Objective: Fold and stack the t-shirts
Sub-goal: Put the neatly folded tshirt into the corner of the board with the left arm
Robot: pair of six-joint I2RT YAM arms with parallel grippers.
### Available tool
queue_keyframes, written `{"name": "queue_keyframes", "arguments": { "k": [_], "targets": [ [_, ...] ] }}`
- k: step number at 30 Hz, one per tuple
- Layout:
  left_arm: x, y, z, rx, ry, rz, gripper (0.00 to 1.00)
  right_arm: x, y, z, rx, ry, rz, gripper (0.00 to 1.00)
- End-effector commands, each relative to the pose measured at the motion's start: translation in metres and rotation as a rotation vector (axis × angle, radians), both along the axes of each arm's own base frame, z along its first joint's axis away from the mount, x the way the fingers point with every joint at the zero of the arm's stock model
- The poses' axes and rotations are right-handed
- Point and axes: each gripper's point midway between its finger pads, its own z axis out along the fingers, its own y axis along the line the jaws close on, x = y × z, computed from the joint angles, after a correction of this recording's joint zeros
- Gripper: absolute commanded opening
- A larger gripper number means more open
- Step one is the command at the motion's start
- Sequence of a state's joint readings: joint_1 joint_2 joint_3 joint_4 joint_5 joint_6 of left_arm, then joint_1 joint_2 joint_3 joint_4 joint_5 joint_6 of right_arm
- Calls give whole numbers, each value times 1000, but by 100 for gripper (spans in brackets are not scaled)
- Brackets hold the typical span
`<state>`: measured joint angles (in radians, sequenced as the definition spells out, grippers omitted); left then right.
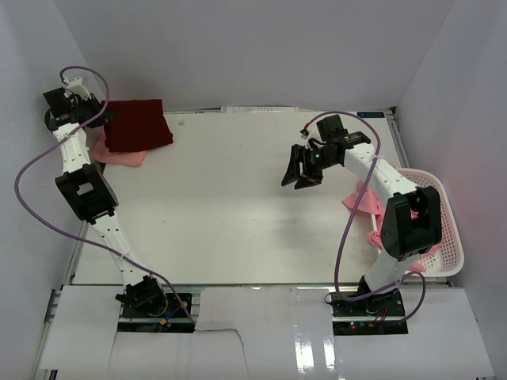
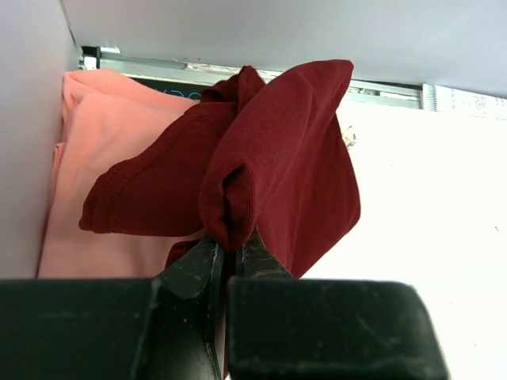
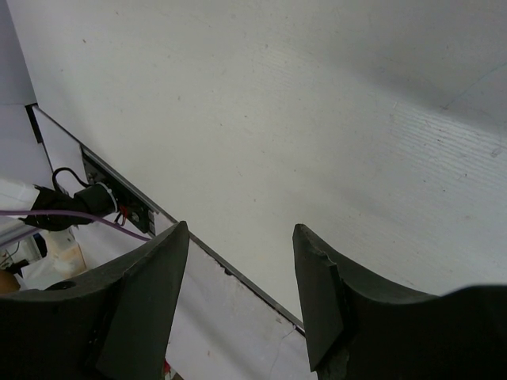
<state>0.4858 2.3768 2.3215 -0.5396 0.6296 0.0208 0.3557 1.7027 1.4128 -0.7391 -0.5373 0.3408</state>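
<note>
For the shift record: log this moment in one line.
left gripper: shut on maroon shirt | maroon shirt: over salmon shirt, far-left corner | right gripper: open, empty, above table | basket: pink cloth, right edge

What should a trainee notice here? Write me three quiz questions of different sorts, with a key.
1. True or false: the right gripper holds a t-shirt.
2. The left gripper is shut on: A maroon t-shirt, B salmon t-shirt, C nothing.
3. Where are the bright pink t-shirts?
Key: 1 false, it is open and empty. 2 A. 3 In the white mesh basket, beside the right arm.
</note>
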Motion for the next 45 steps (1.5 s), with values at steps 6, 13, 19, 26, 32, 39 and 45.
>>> {"name": "queue_keyframes", "arguments": {
  "k": [6, 13, 19, 26, 32, 39, 45],
  "targets": [
    [10, -12, -7, -14, -4, 0, 0, -2, 4, 6, 16, -13, -1, 62],
    [7, 4, -11, 24, 32, 112, 15, -2, 5, 3, 20, -6, 3, 62],
    [6, 13, 2, 40, 18, 170, 45, -5, 8, 1, 29, -3, 10, 62],
    [7, 10, 44, 69, -84, 161, 98, -7, 10, 1, 41, -7, 16, 62],
    [4, -11, 75, 83, -161, 119, 98, -12, 9, 1, 49, -17, 18, 62],
    [-29, -43, 102, 124, -334, 85, 98, -15, 9, 6, 69, -46, 30, 62],
    [-46, -69, 102, 122, -475, 37, 98, -19, 10, 8, 89, -53, 42, 63]
  ]
}}
